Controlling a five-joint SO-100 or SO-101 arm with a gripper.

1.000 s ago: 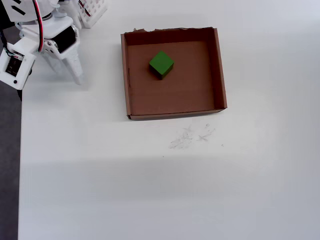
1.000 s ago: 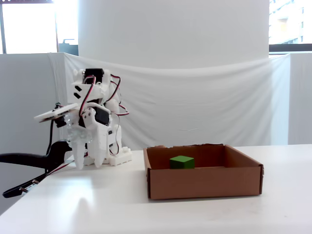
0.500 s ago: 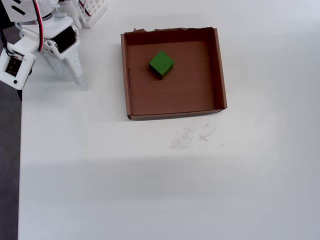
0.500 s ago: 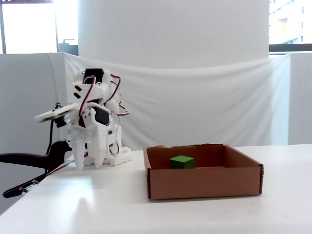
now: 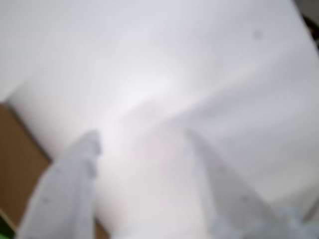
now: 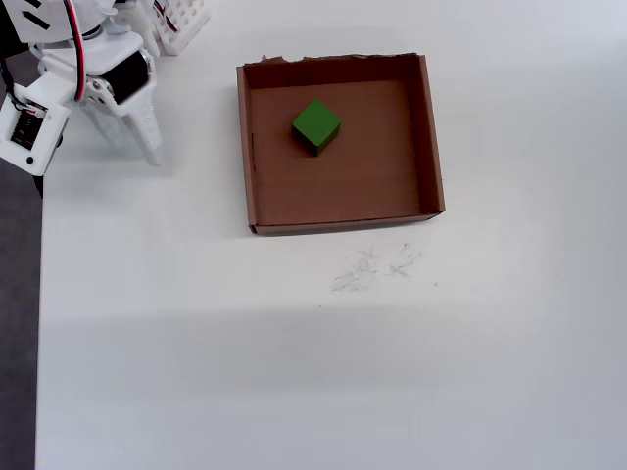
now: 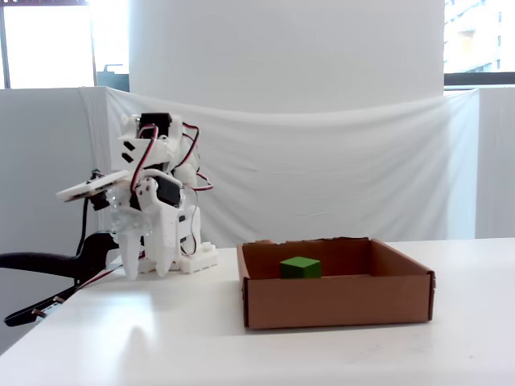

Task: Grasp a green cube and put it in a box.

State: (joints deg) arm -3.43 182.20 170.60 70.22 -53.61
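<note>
Cube-wise you are done: the green cube [image 6: 316,125] sits on the floor of the box [image 6: 429,147] in the frame's upper middle, so leave the empty gripper [image 6: 152,150], fingers slightly spread, parked at upper left, clear of it.

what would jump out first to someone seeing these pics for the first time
The bright green cube stands out most: it sits on the floor of the brown cardboard box, toward the box's ragged top edge in the overhead view. Next is the white arm folded up at the table's left edge, its claw pointing down at the bare table, well clear of the box and holding nothing.
</note>
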